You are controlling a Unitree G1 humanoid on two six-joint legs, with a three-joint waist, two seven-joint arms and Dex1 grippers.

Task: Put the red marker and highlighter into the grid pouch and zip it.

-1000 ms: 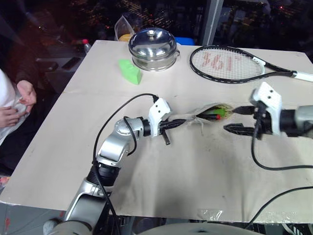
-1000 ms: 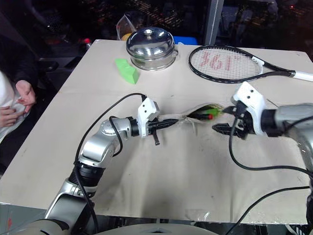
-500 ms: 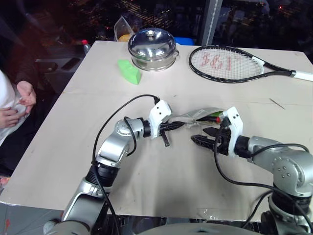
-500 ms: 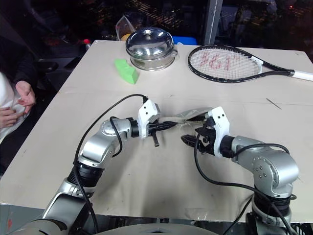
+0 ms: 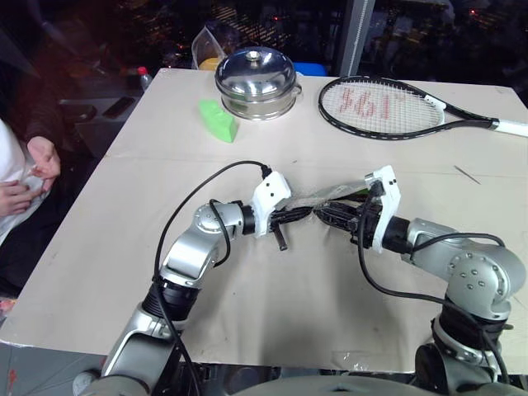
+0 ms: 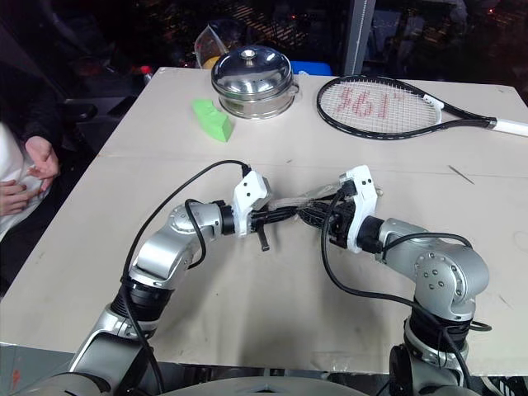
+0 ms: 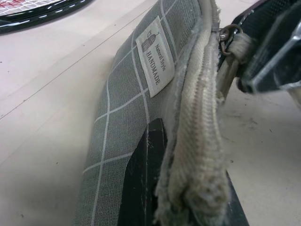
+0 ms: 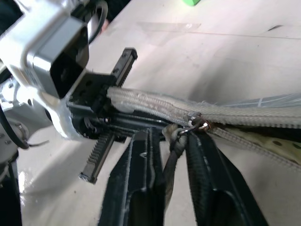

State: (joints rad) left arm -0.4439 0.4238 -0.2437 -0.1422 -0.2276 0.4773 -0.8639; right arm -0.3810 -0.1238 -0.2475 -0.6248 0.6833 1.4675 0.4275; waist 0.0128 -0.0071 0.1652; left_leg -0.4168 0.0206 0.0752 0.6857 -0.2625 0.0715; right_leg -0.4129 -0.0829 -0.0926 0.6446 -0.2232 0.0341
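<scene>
We find the left claw (image 5: 299, 217) clamped on the grid pouch (image 7: 136, 117) end as anchor, while the right claw (image 8: 171, 155), nearly closed, seemingly pinches the zipper pull (image 8: 197, 123).

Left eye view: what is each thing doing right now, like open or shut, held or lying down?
grid pouch, held off the table by one end
zipper, shut up to the slider on the left gripper's side, open past it
left gripper, shut on the pouch's end
right gripper, at the zipper pull
steel pot, lid on
racket, lying flat
green block, lying on the table
</scene>
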